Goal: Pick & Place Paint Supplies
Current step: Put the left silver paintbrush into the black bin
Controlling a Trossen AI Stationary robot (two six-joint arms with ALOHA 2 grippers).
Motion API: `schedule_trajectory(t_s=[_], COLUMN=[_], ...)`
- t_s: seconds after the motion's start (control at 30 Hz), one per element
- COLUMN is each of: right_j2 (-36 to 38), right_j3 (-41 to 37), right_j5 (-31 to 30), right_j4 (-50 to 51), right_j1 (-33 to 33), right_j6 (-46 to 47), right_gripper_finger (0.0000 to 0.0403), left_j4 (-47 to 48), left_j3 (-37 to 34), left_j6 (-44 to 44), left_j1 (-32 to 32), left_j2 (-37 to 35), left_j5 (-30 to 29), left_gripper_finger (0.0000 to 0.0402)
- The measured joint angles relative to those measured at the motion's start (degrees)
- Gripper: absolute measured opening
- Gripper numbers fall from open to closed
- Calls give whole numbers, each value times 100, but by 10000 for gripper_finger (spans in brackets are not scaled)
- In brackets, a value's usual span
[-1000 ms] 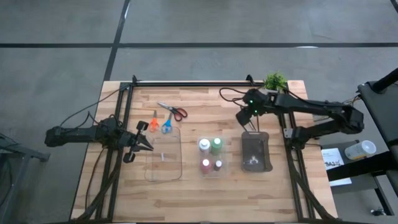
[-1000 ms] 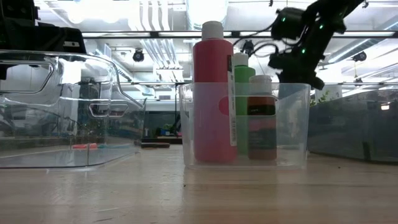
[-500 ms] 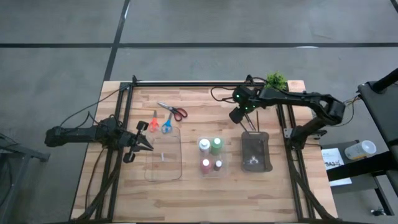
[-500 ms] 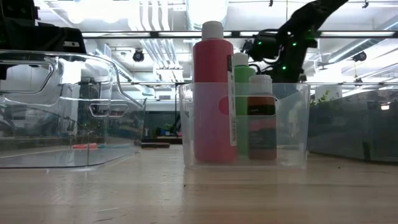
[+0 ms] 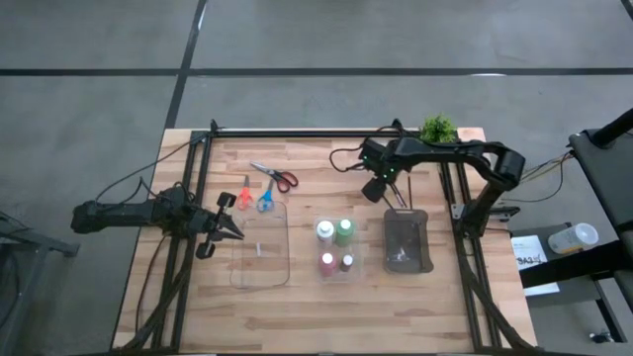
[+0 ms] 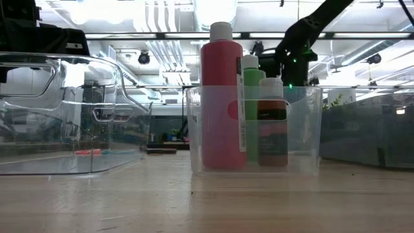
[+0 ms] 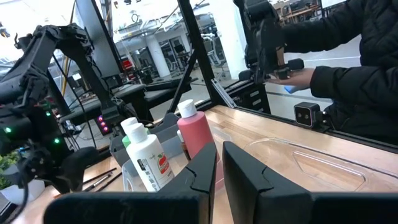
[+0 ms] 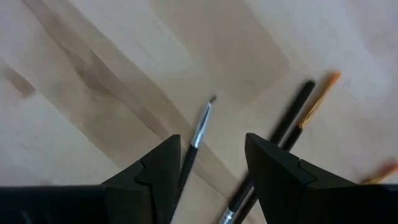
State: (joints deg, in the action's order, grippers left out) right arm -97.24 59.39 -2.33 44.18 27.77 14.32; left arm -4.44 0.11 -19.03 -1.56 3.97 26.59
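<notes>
The thin paintbrushes (image 8: 198, 133) lie loose on the bench's bare wood toward the back right, just behind the dark grey tray (image 5: 407, 240). The right gripper (image 5: 374, 190) hovers right over them, jaws spread, one brush framed between them, probably lining up a pick. The left gripper (image 5: 229, 226) waits nearly clenched on nothing, beside the clear tray (image 5: 261, 249) near the left edge.

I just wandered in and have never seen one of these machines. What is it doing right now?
Two robot arms are sorting paint supplies on a wooden table. The right gripper, fingers open, hangs over loose paintbrushes beside the dark grey tray, holding nothing. The left gripper waits, nearly closed and empty, at the clear tray. Four paint bottles already stand in a small clear bin; three scissors lie on the table.
</notes>
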Motion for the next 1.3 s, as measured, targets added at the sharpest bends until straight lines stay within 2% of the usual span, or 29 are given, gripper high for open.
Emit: schedule_trajectory(t_s=[0.4, 0.7, 1.07, 1.3], right_j2=[35, 12, -253, -253], right_j3=[-615, -674, -672, -681], right_j5=[-27, -39, 323, 160], right_j4=[-689, -883, -930, -979], right_j1=[7, 140, 175, 127], right_j6=[0, 0, 77, 181], right_gripper_finger=[177, 177, 177, 161], left_j4=[1, 1, 1, 1], left_j3=[0, -1, 1, 1], left_j6=[-1, 0, 0, 0], left_j1=[0, 0, -1, 0], left_j2=[0, 0, 0, 0], left_j5=[0, 0, -2, 0], left_gripper_finger=[35, 35, 35, 35])
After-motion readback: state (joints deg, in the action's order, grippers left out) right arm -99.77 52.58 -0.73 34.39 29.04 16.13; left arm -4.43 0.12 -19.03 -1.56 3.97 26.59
